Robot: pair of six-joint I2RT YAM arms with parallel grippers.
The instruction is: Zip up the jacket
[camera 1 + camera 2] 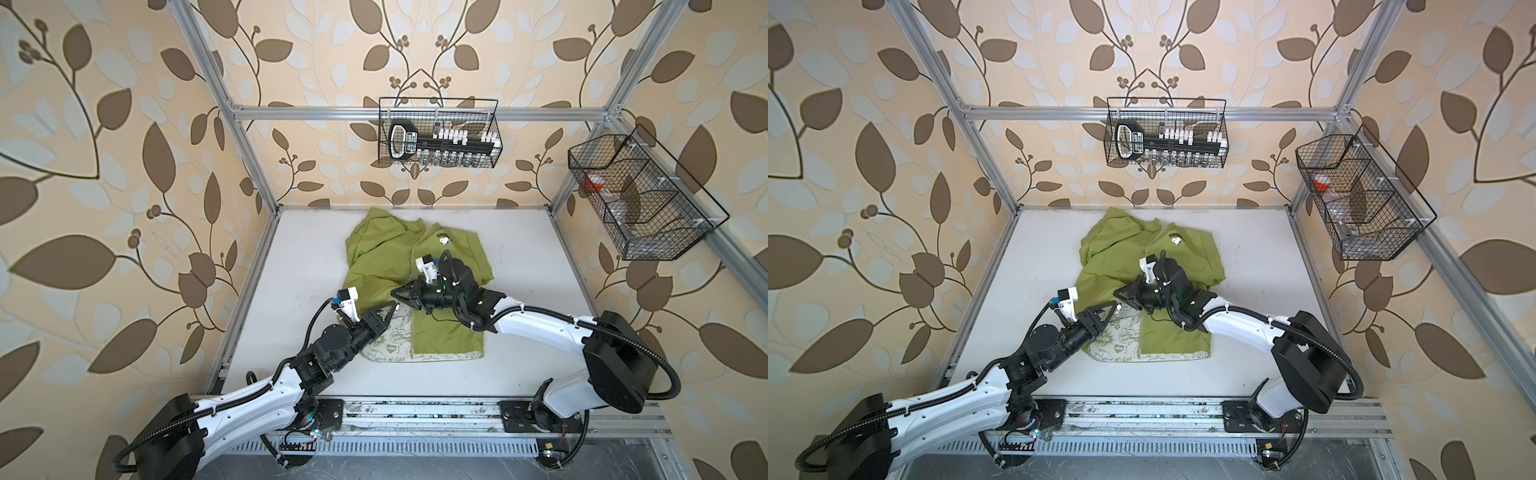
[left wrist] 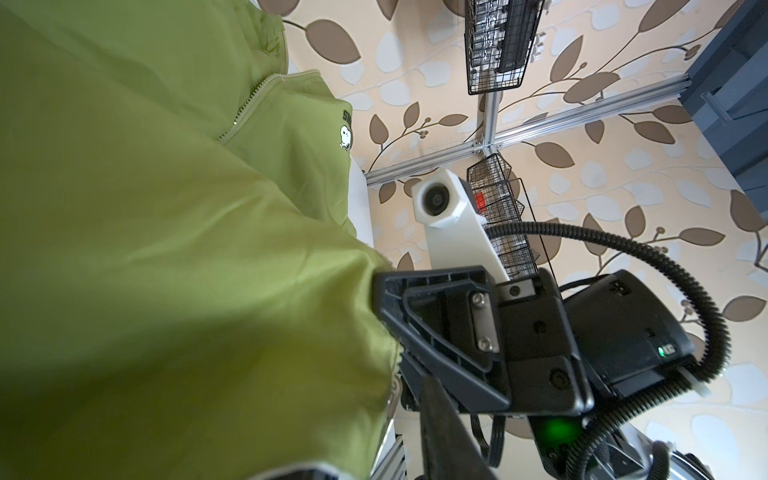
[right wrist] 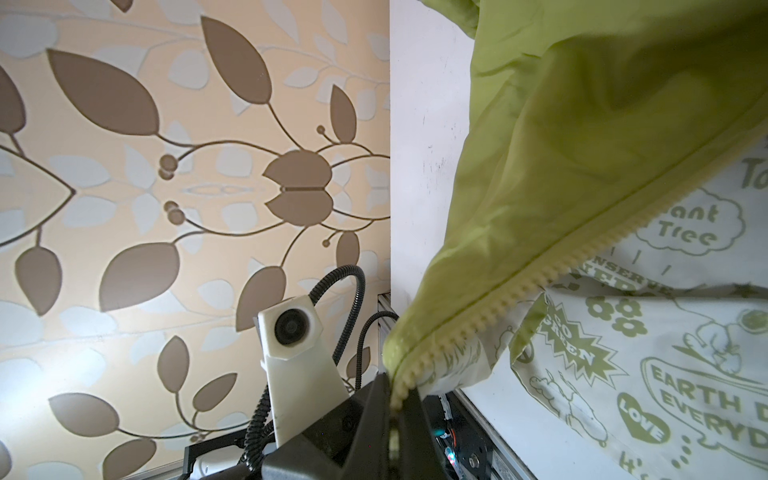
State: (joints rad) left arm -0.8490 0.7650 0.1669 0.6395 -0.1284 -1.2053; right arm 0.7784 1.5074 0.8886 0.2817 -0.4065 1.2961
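Right end effector (image 3: 401,395) pinches the jacket (image 1: 374,257) zipper (image 3: 498,307), which runs toward the counter (image 1: 299,257) far edge; left end effector (image 1: 392,308), grip unclear, just beside.

On my screen the jacket (image 1: 386,257) is lime green and plain on its outside. Its lining (image 1: 390,343) is white, printed all over in green: speech bubbles, flowers, a heart, block lettering. The zipper teeth (image 3: 519,291) are pale yellow-green. On the chest I see a small white-and-black cartoon dog print (image 2: 345,137) under dark lettering. The surface (image 1: 299,257) is white with faint dark scuffs. The wallpaper (image 1: 124,124) is cream, with brown and pale grey leaves on thin dark stems. The back wire basket (image 1: 498,137) and the side wire basket (image 1: 665,245) are black; a red item (image 1: 597,183) shows inside the side one. The frame (image 1: 332,111) is silver. The left claw (image 1: 392,308) and right claw (image 1: 395,293) are black.
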